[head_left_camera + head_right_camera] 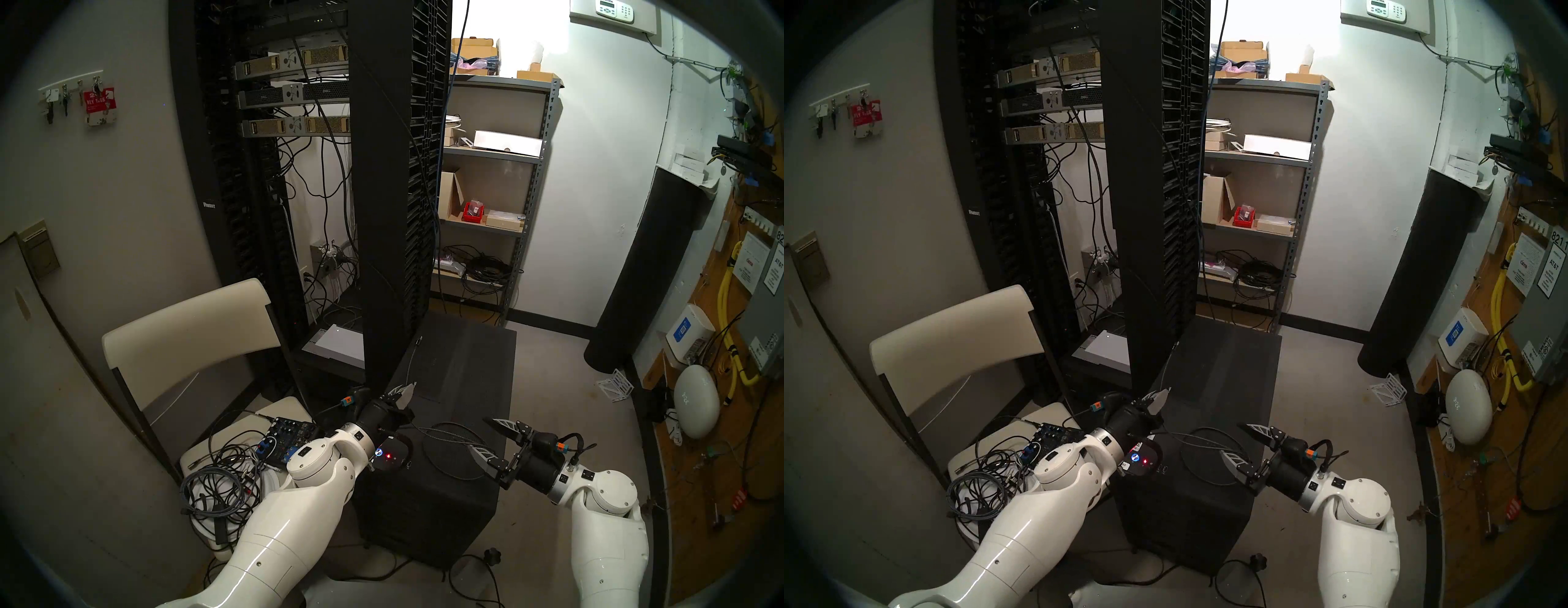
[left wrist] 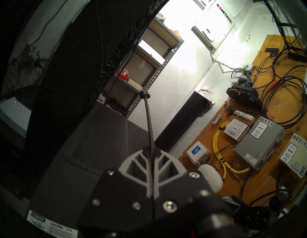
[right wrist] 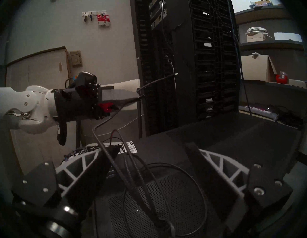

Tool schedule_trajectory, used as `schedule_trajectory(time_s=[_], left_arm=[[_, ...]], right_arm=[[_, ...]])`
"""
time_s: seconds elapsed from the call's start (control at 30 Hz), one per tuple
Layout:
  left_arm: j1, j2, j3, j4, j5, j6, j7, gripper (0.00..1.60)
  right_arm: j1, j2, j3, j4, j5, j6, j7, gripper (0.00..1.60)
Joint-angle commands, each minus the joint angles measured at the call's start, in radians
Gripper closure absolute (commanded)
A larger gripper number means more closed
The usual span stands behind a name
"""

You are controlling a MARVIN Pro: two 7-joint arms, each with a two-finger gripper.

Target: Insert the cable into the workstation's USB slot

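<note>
Gripping the cable (image 2: pixel 148 123) a little behind its plug (image 2: pixel 143 94), left gripper (image 2: pixel 150 152) clamped tight over the workstation (image 1: pixel 462 382), beside the rack (image 1: pixel 382 191). Free end jutting straight out past the fingertips, long axis in line with the gripper, roughly level, plug leading toward the far end of the case top. Behind the grip, trailing down slack and coiling in loose loops (image 3: pixel 166 191) on the mesh top near the front edge. Right gripper (image 1: pixel 488 441) spread wide, empty, just above those loops, fingers (image 3: pixel 214 167) either side.
</note>
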Motion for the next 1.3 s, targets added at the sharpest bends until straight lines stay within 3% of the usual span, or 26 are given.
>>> schedule_trajectory(time_s=[0.0,0.2,0.43,0.7,0.93,1.27], left_arm=[[0.006,-0.024,0.02,-0.007,0.042,-0.096,-0.001,1.6],[0.024,-0.018,0.028,-0.008,0.078,-0.153,0.008,1.6],[0.051,-0.009,0.024,-0.02,0.093,-0.189,0.01,1.6],[0.033,-0.016,-0.001,-0.038,0.092,-0.185,0.02,1.6],[-0.003,-0.025,0.003,-0.011,0.118,-0.19,0.039,1.6],[0.042,-0.011,0.06,-0.013,0.166,-0.209,0.005,1.6]], right_arm=[[0.038,0.013,-0.005,-0.041,0.049,0.026,0.059,0.06],[-0.038,-0.005,0.007,-0.149,0.115,0.145,0.154,0.04],[-0.091,0.001,0.009,-0.213,0.124,0.247,0.217,0.0],[-0.126,0.007,-0.012,-0.188,0.084,0.258,0.226,0.0],[-0.131,-0.015,-0.006,-0.218,0.109,0.261,0.226,0.0],[-0.031,-0.074,0.012,-0.19,0.154,0.254,0.166,0.0]])
